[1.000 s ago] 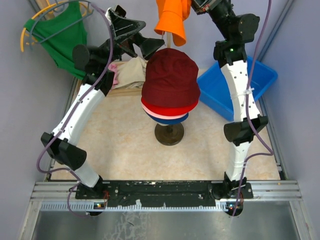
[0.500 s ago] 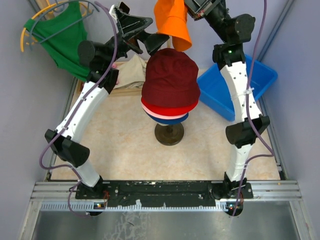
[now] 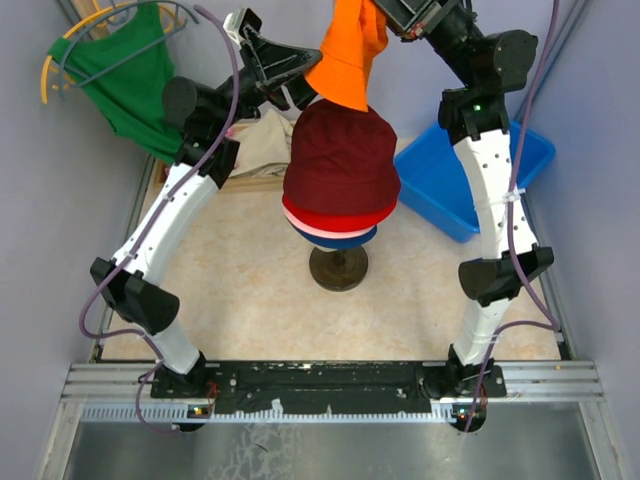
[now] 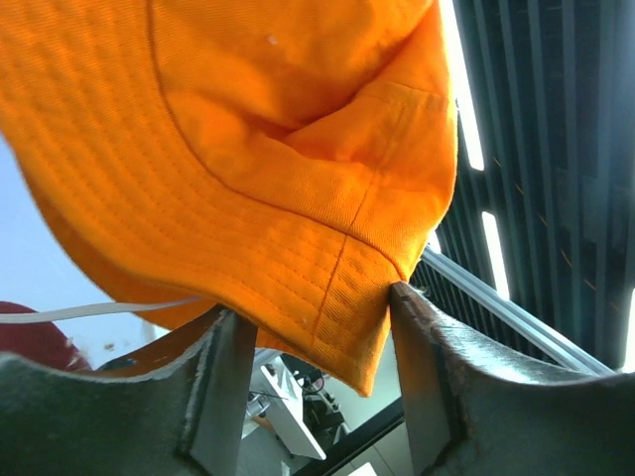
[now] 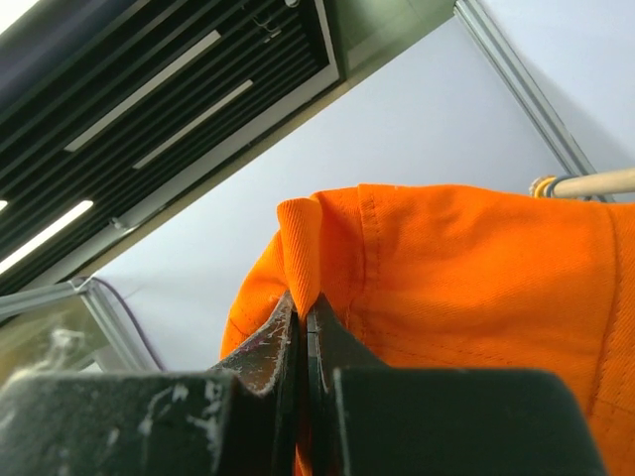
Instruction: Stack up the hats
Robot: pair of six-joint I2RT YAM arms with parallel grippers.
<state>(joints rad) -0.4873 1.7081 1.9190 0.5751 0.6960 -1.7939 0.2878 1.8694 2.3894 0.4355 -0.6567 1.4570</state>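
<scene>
An orange bucket hat (image 3: 350,55) hangs in the air above the hat stack. My right gripper (image 5: 306,315) is shut on a fold of its crown, up at the top of the overhead view (image 3: 395,15). My left gripper (image 4: 313,347) is open, its jaws on either side of the hat's lower brim (image 4: 342,317), just left of the hat in the overhead view (image 3: 295,75). Below, a dark red beanie (image 3: 340,155) tops a stack with red (image 3: 335,218), pink (image 3: 318,234) and navy (image 3: 345,242) hats on a stand (image 3: 338,268).
A blue bin (image 3: 440,180) sits right of the stack. A green garment on a yellow hanger (image 3: 120,70) hangs at the back left. Beige and pink cloths (image 3: 255,145) lie behind the left arm.
The right gripper has moved the orange hat sideways and tilted it. The left gripper has moved right until its open jaws flank the hat's brim.
</scene>
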